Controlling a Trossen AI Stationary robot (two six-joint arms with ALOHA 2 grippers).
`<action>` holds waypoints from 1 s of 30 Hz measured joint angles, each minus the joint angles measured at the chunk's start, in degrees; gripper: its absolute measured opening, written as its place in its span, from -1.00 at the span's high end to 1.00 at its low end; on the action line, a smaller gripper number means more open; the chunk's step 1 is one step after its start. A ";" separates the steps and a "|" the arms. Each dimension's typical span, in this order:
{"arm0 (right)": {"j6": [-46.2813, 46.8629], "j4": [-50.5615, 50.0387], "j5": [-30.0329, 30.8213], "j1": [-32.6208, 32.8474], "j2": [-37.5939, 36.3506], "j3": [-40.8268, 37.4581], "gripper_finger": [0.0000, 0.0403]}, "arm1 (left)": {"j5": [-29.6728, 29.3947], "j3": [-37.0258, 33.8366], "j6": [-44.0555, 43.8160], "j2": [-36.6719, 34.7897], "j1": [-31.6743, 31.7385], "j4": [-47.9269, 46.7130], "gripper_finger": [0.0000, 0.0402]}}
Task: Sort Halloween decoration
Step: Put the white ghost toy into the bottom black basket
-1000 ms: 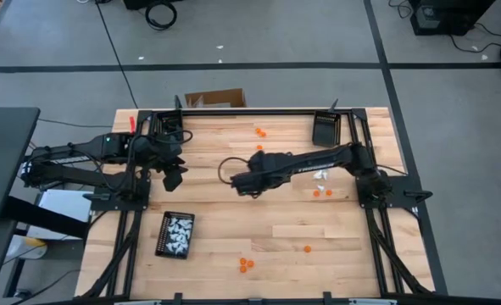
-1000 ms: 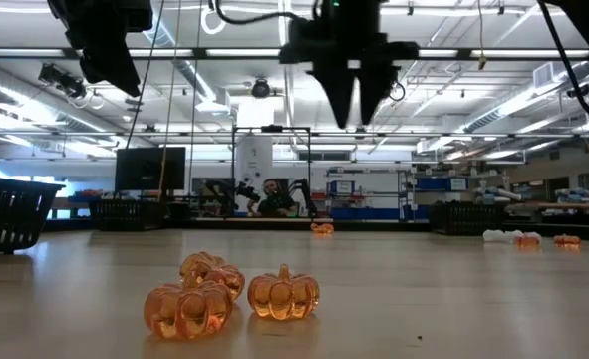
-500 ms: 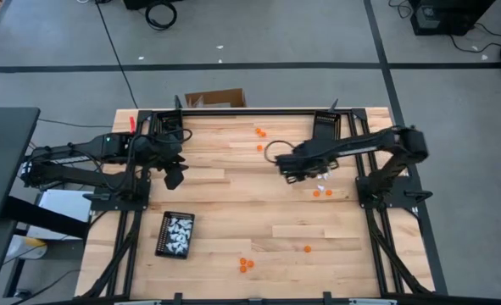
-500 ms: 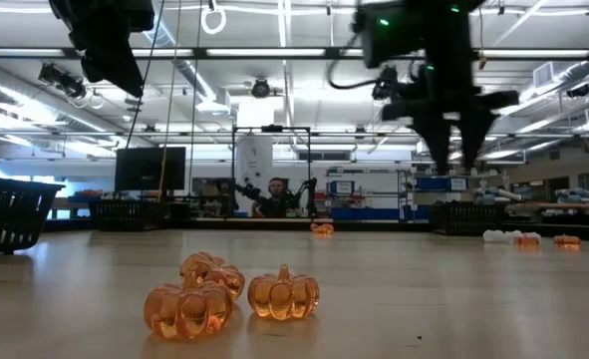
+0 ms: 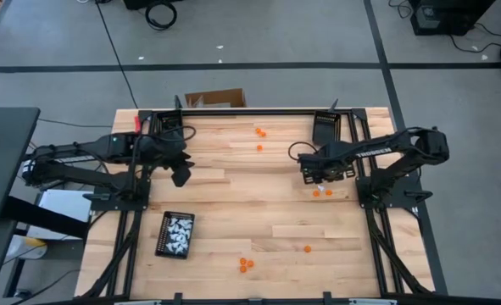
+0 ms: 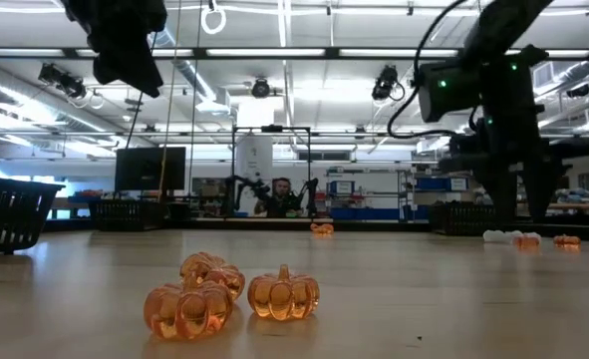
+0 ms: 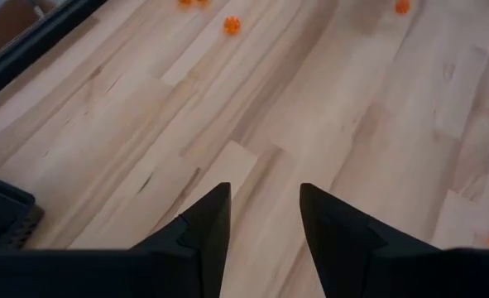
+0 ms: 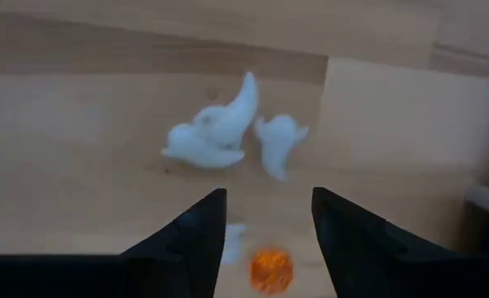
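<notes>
The right end effector hangs over the right part of the wooden worktop, directly above a small cluster of white ghost trinkets; its two dark fingers stand apart with nothing between them, and one orange pumpkin lies just below the gap in the right wrist view. One more orange piece sits just beside that spot on the side nearer the front edge. The left end effector hovers above the left part of the worktop, its fingers likewise parted and empty over bare wood. Other orange pumpkins are scattered about: three near the far edge, one toward the front, and a group of three at the front, close to the low camera. A black tray at the front left holds white trinkets, and a second black tray sits at the far right corner.
</notes>
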 joint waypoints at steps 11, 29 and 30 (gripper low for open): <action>-11.27 7.48 -1.62 -8.41 0.75 -5.50 0.13 | -0.76 0.02 -3.06 5.79 1.02 3.20 0.23; -21.83 10.71 -5.25 -12.87 -0.71 -5.20 0.80 | 5.08 0.02 -5.23 9.52 5.52 8.45 0.23; -21.65 10.68 -5.49 -12.41 -1.11 -4.70 0.81 | 5.47 0.00 -5.44 9.29 5.50 8.21 0.23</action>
